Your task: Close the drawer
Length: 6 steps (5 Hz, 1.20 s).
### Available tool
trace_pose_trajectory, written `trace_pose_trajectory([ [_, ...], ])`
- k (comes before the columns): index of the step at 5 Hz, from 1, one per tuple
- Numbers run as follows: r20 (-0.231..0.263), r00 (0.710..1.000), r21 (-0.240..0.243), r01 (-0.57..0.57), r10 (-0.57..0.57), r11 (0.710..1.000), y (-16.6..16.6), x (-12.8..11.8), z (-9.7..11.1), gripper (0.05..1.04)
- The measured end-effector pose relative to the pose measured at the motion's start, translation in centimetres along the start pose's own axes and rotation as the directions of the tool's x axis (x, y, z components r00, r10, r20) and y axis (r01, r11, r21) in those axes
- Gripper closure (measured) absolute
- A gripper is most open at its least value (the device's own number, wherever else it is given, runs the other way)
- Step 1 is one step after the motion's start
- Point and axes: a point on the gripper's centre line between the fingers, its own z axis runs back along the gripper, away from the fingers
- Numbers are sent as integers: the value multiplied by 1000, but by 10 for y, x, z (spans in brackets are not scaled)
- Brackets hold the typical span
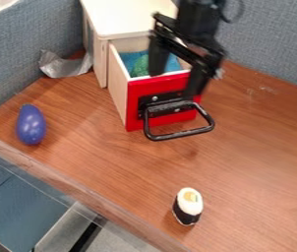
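The drawer [167,86] stands pulled out of the pale wooden cabinet [128,17], its red front facing the camera and its black loop handle [181,134] jutting out. Inside it lie a green item [140,66] and something blue. My gripper [174,84] hangs over the drawer's right part with its fingers spread wide. One finger is over the drawer's inside, near the back of the red front; the other overlaps the right part of the front, above the handle. Whether either finger touches the drawer, I cannot tell.
A purple egg-shaped object [31,124] lies at the left of the wooden table [256,162]. A black-and-white sushi-like toy [188,206] stands near the front edge. Crumpled grey material [66,65] is left of the cabinet. Blue-grey partitions [269,44] border the back and left.
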Motion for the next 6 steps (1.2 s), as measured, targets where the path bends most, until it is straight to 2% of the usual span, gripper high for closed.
trace_pose_trajectory([
  [1, -9, 996, 12, 87, -87, 996, -29, 2, -7, 83],
  [2, -31, 986, 28, 165, -164, 986, -44, -4, -20, 83],
  [4, -86, 960, 33, 271, -267, 962, -49, -27, -55, 83],
  [5, -72, 957, 33, 284, -281, 958, -49, -33, -58, 83],
  [6, -58, 950, 12, 309, -308, 951, -53, -34, -63, 83],
])
